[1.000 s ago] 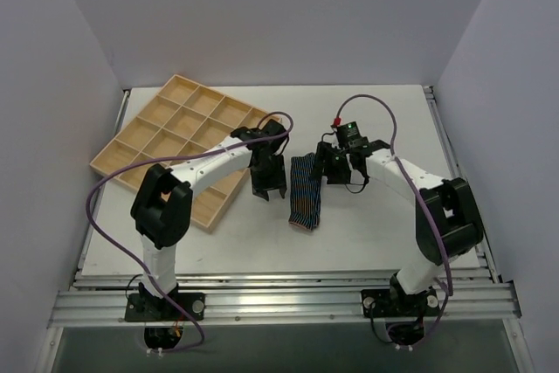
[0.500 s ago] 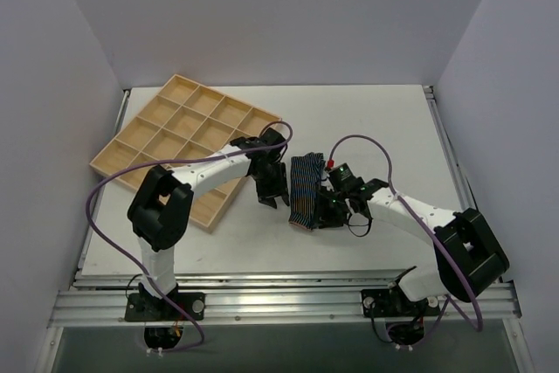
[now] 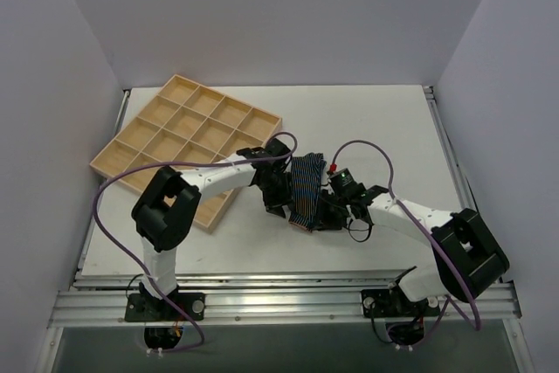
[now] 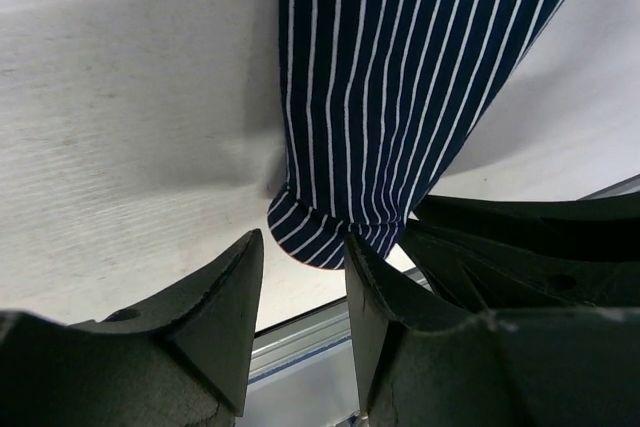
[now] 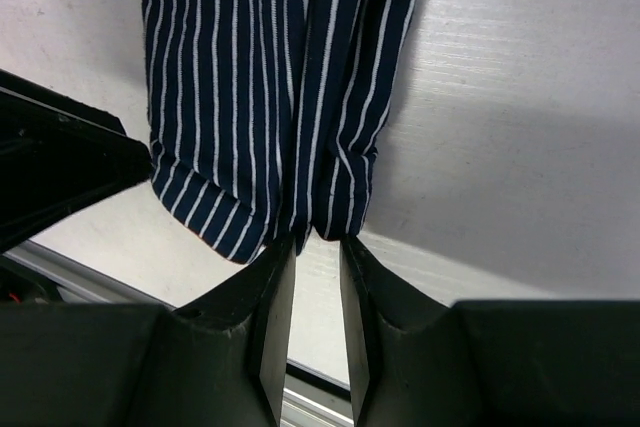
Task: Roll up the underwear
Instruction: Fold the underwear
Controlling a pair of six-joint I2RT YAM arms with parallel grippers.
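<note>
The underwear (image 3: 306, 188) lies as a narrow folded strip of navy cloth with thin white stripes in the middle of the table. My left gripper (image 3: 281, 203) stands at its left side near the front end. In the left wrist view the left gripper (image 4: 303, 245) is open and the rounded near end of the underwear (image 4: 400, 77) sits just at the fingertips. My right gripper (image 3: 325, 214) is at the strip's right front corner. In the right wrist view the right gripper (image 5: 315, 242) has a narrow gap, and the folded edge of the underwear (image 5: 260, 77) touches both tips.
A wooden tray (image 3: 136, 121) with several square cells lies at the back left, its near corner under the left arm. An aluminium rail (image 3: 279, 303) runs along the table's front edge. White walls close in both sides and the back.
Both grippers have moved in on the near end of the underwear, the left from the left and the right down from further back. The right jaws have narrowed a lot, the left slightly.
</note>
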